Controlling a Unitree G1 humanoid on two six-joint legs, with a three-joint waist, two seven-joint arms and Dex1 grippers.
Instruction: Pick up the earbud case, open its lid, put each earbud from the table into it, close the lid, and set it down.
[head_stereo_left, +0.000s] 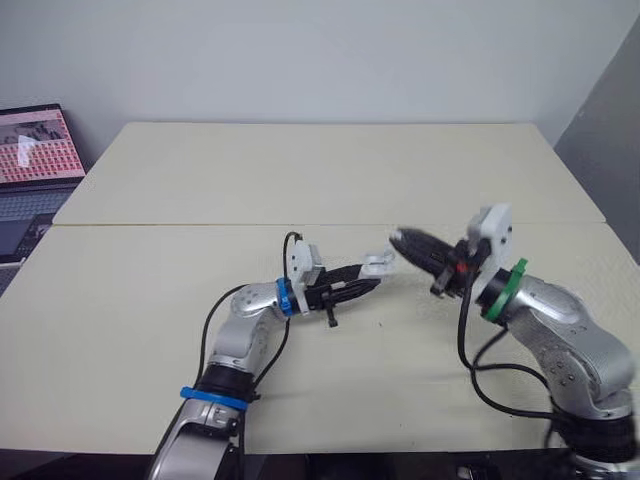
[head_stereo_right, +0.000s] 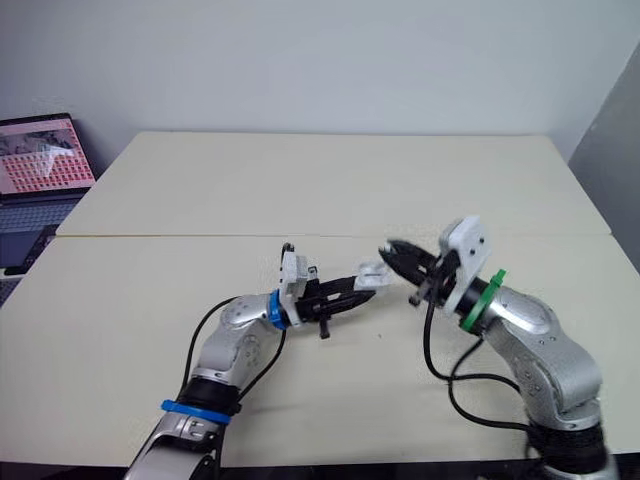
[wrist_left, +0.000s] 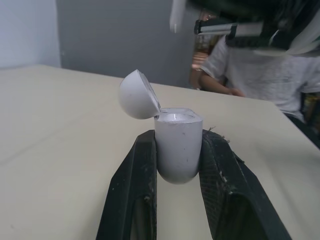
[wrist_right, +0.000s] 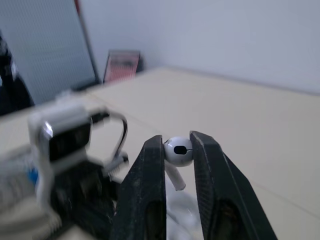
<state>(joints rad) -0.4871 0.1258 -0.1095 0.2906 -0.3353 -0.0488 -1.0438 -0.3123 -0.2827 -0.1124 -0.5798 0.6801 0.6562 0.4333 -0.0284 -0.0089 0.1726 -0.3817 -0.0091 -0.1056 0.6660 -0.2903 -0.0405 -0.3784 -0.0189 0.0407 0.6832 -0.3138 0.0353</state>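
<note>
My left gripper (wrist_left: 177, 150) is shut on the white earbud case (wrist_left: 177, 145), held just above the table (head_stereo_left: 300, 170) near its middle, with the case's lid (wrist_left: 137, 94) swung open. The case (head_stereo_left: 377, 264) sticks out from the black fingers toward the right. My right gripper (wrist_right: 177, 145) is shut on a white earbud (wrist_right: 178, 151), its stem pointing down. That right gripper (head_stereo_left: 400, 238) hovers just right of and slightly above the open case, a small gap apart. The earbud also hangs above the case as a white stem (wrist_left: 176, 17).
A laptop (head_stereo_left: 35, 165) with a lit screen stands off the table's far left corner. A seam (head_stereo_left: 200, 224) runs across the table behind the arms. A person in a white shirt (wrist_left: 250, 75) sits beyond the table's right side.
</note>
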